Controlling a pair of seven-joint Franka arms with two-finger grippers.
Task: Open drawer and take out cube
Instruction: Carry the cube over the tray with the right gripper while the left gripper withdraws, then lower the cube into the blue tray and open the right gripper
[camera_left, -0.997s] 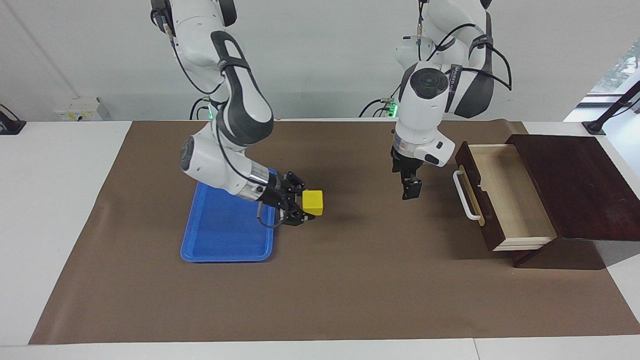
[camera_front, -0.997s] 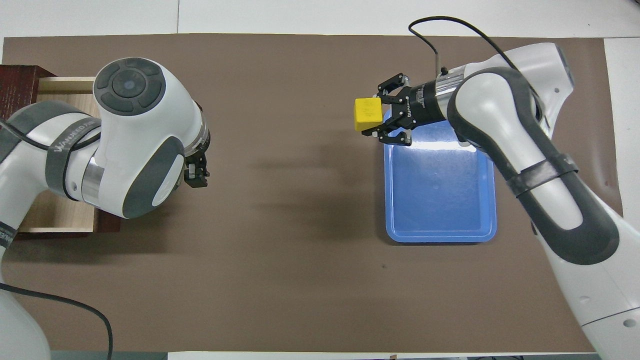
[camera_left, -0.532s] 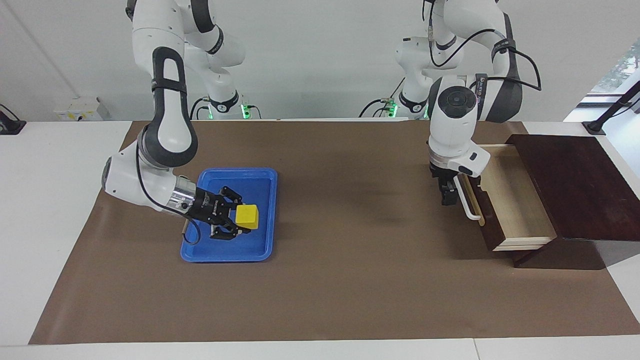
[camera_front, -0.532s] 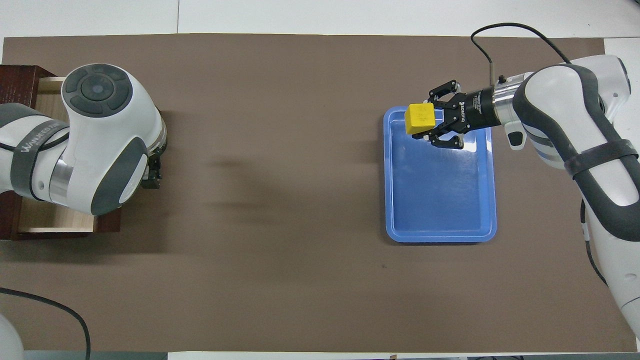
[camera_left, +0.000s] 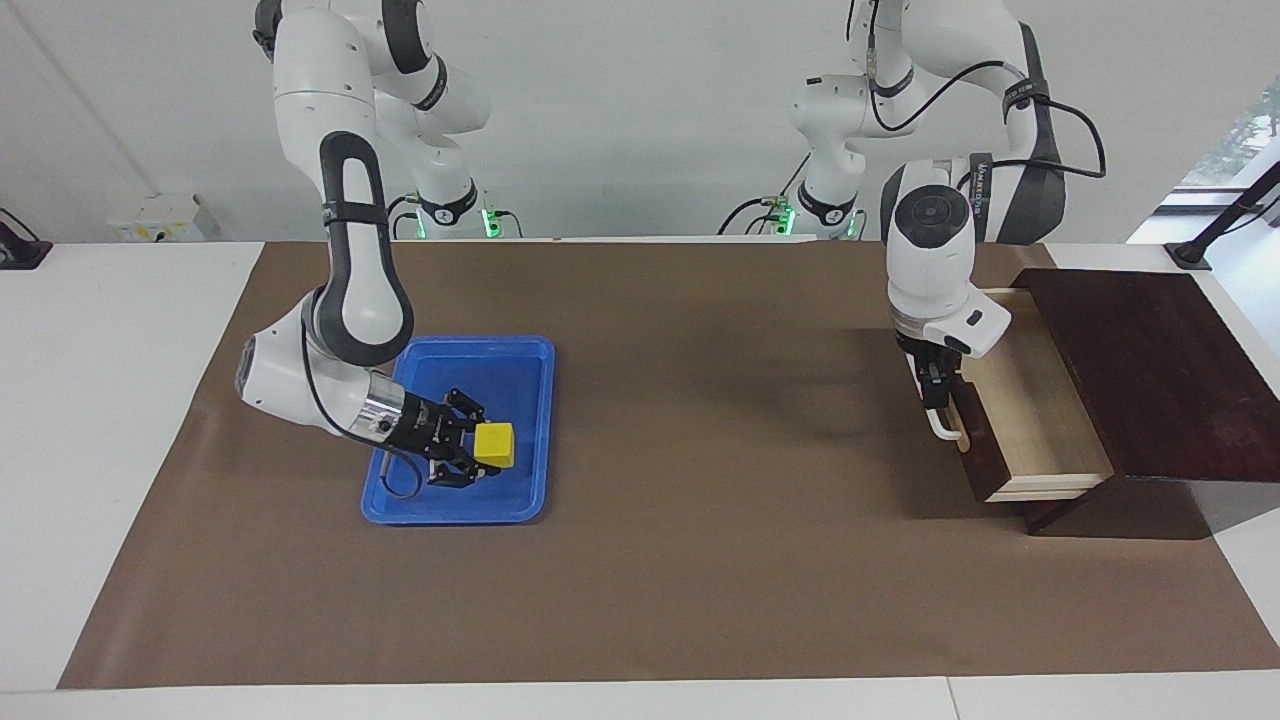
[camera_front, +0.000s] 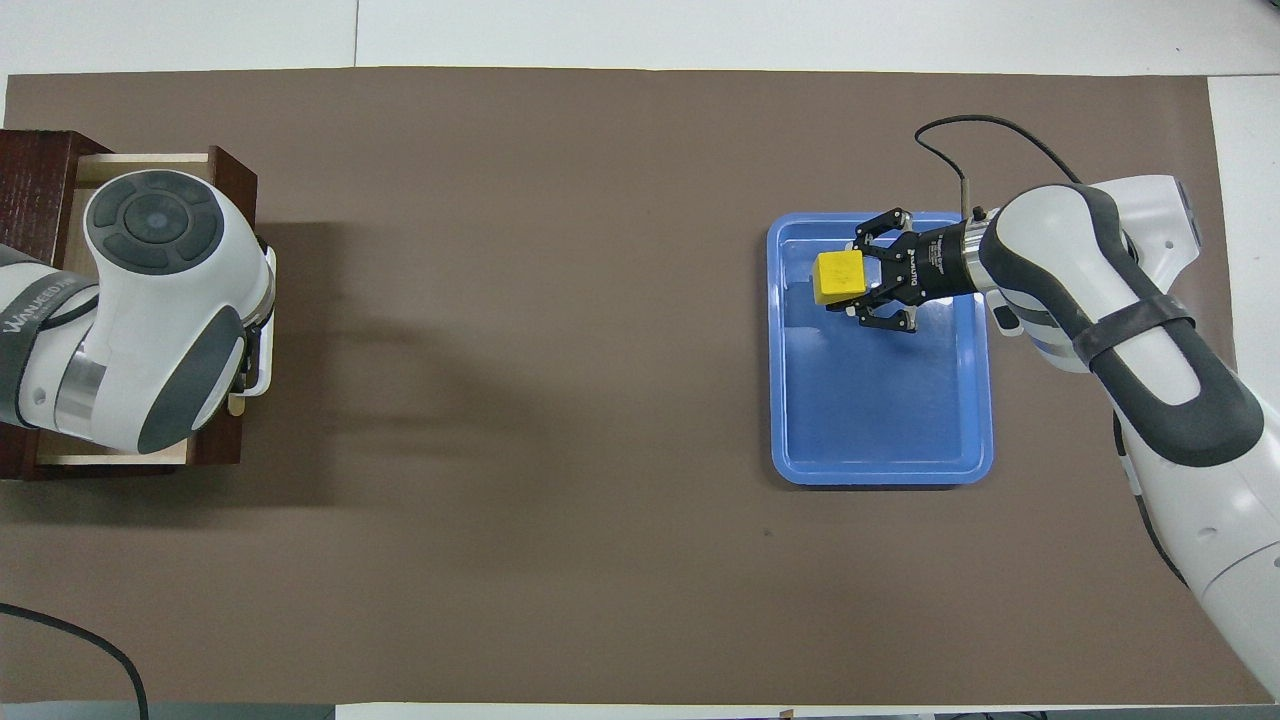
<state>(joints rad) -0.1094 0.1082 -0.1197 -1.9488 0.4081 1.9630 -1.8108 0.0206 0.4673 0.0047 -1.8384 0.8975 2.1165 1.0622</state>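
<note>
The worktop (camera_left: 700, 560) carries the box (camera_left: 1150, 370) with its drawer (camera_left: 1030, 420) pulled out, likely so the cube could be lifted out. The left tool (camera_left: 935, 400), at the handle (camera_left: 935, 425), reads open. Over the tray (camera_front: 880, 420), the right tool (camera_left: 465, 455) grips the cube (camera_left: 494, 443). The facing view shows the left tool better; overhead, its arm hides most of it.

You had one high camera facing the robots across the table (camera_left: 120, 420), another steeply down from above their end; both shared the whole brown mat (camera_front: 600, 400).
</note>
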